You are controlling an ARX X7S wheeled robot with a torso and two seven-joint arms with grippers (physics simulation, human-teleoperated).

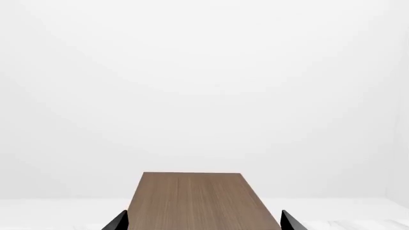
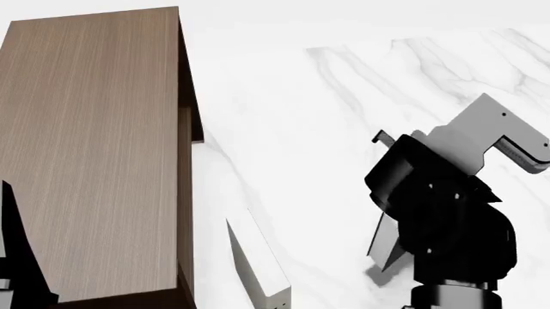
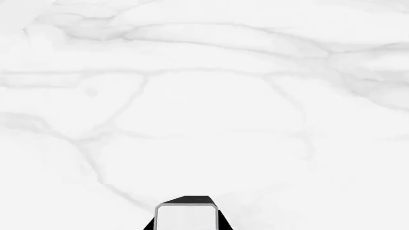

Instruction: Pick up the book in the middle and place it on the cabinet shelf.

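right gripper (image 3: 185,215) shut, pointing downward; left gripper (image 1: 203,223) open.

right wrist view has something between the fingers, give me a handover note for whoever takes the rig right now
Left gripper: open, empty, fingers spread over the cabinet shelf top.
Right gripper: appears shut on the book; a white face with a grey rim sits between its fingers, above the marble table.
A grey slab, maybe another book, stands on the table beside the cabinet.
Done: the book seems grasped.
Left: carry it over to the cabinet, set it on the flat top, release.
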